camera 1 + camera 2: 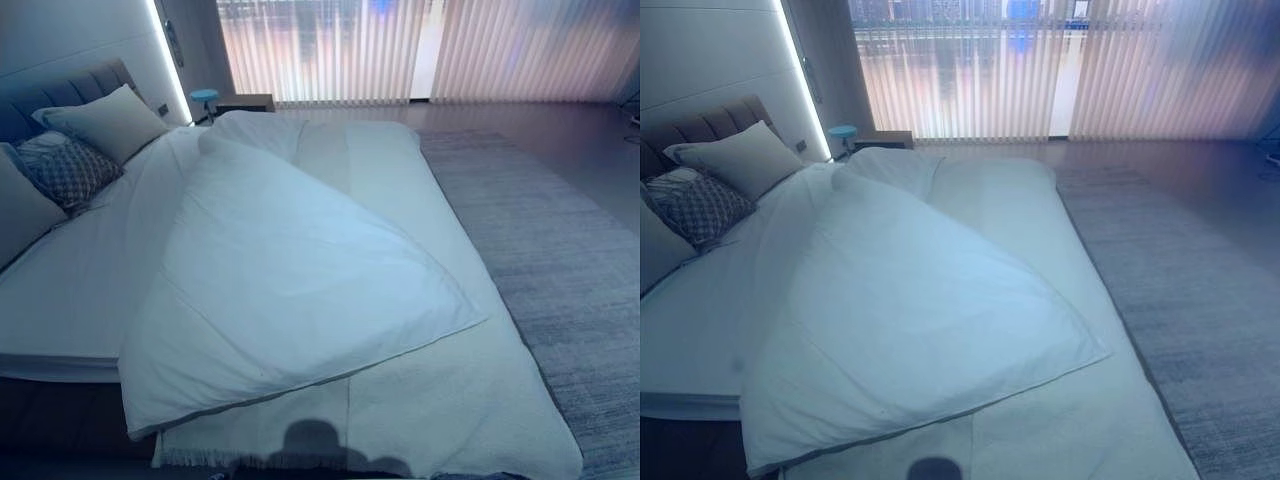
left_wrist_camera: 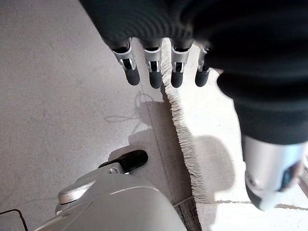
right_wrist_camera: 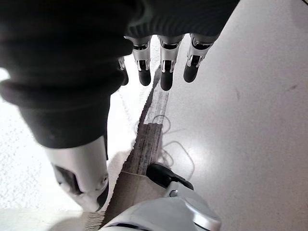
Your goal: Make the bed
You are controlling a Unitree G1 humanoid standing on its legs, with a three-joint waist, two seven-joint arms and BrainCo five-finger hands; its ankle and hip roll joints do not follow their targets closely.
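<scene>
A white duvet (image 1: 290, 270) lies crooked on the bed, folded back on a diagonal so its corner points toward the right side. Under it a cream blanket (image 1: 450, 400) with a fringed edge covers the foot and right half. The sheet (image 1: 70, 290) is bare on the left side. My left hand (image 2: 155, 77) hangs open with straight fingers above the blanket's fringe (image 2: 183, 125), holding nothing. My right hand (image 3: 166, 77) is also open, hanging beside the blanket's edge (image 3: 19, 159) over the floor.
A pale pillow (image 1: 110, 120) and a patterned cushion (image 1: 70, 170) lean on the grey headboard at the left. A grey rug (image 1: 570, 250) runs along the bed's right side. A bedside table (image 1: 245, 102) and blue stool (image 1: 203, 97) stand before the blinds (image 1: 400, 50).
</scene>
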